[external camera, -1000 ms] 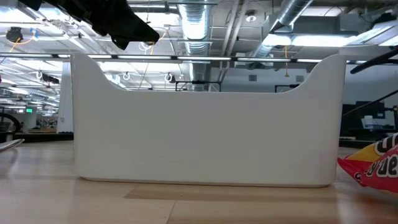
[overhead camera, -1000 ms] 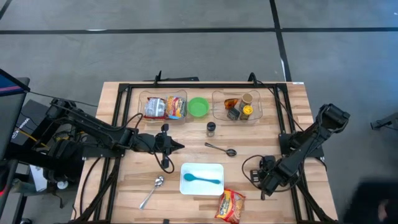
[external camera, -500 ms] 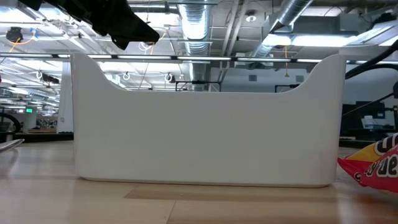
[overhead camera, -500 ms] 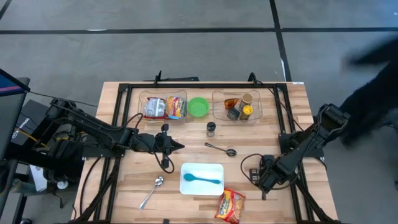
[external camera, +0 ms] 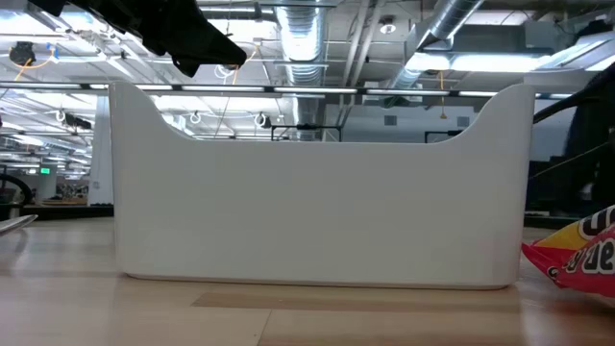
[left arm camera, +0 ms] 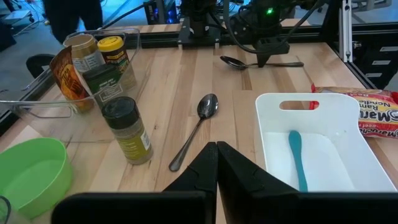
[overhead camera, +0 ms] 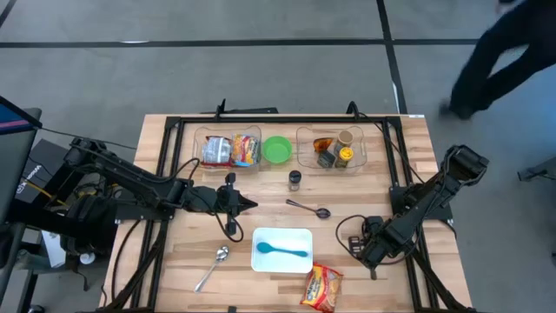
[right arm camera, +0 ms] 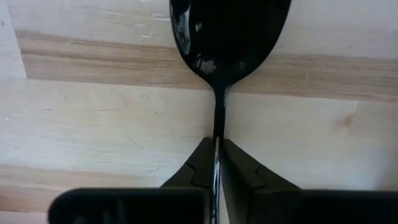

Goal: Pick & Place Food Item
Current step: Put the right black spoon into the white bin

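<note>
A ramen packet [overhead camera: 321, 288] lies flat near the table's front edge, beside a white tray [overhead camera: 261, 239] that holds a teal spoon [overhead camera: 282, 250]. My right gripper [right arm camera: 217, 148] points down at the right side of the table [overhead camera: 369, 253] and is shut on a dark spoon [right arm camera: 229, 37] that lies on the wood. My left gripper [overhead camera: 252, 205] hovers shut and empty left of centre, its fingers [left arm camera: 205, 163] aimed across the table. A metal spoon [overhead camera: 309, 209] lies on the table in front of it. My right gripper pinches the dark spoon's handle [right arm camera: 219, 127] between its two fingers, just behind the bowl. The fingers come from above, pointing down, one on each side of the handle. The spoon lies level, and its bowl [left arm camera: 232, 61] rests on the table.
Two clear bins of packets [overhead camera: 229, 149] and jars [overhead camera: 334, 149] stand at the far side with a green bowl [overhead camera: 277, 149] between them. A spice jar [overhead camera: 295, 179] stands in the middle. Another spoon [overhead camera: 213, 266] lies front left. A person [overhead camera: 504, 52] is beyond the far right corner.
A person has walked past the table's right side toward its far right corner. Neither arm has visibly changed place.
</note>
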Controlling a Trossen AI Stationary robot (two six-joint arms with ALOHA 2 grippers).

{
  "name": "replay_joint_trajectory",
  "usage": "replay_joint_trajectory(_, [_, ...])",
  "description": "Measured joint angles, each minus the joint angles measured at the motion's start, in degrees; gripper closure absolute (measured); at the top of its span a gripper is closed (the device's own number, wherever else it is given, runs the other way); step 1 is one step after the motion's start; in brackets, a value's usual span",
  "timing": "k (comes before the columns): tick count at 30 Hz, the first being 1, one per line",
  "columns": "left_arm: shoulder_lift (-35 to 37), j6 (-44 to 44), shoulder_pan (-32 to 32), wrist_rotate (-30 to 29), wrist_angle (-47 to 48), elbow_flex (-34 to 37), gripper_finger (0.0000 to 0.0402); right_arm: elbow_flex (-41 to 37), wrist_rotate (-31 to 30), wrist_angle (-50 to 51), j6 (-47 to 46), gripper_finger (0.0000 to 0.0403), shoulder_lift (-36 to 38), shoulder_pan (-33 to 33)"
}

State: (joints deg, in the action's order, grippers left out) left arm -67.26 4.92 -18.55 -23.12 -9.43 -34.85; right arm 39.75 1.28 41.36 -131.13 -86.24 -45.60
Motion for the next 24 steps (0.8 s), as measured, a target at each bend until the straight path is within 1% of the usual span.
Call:
replay_joint_trajectory(2, [0.0, 0.0, 0.0, 0.0, 0.0, 0.0, 0.0398, 0.0, 0.0, 0.1, 0.9, 0.0396, 0.0, 0.0])
replay_joint_trajectory(8, [0.0, 0.0, 0.0, 0.0, 0.0, 0.0, 0.0398, 0.0, -0.1, 0.1, 2.6, 0.0386, 0.0, 0.0])
replay_joint_trajectory(13, [0.0, 0.0, 0.0, 0.0, 0.0, 0.0, 0.0398, 0.0, -0.2, 0.2, 4.1, 0.0397, 0.1, 0.0])
replay_joint_trajectory(16, [0.0, 0.0, 0.0, 0.0, 0.0, 0.0, 0.0398, 0.3, -0.5, 1.1, 5.6, 0.0398, 0.3, 0.0])
replay_joint_trajectory(19, [0.0, 0.0, 0.0, 0.0, 0.0, 0.0, 0.0398, 2.2, -2.7, 3.6, 6.7, 0.0396, 0.6, 0.0])
replay_joint_trajectory(24, [0.0, 0.0, 0.0, 0.0, 0.0, 0.0, 0.0398, 7.2, -4.0, 9.5, 10.1, 0.0397, 0.7, 0.4])
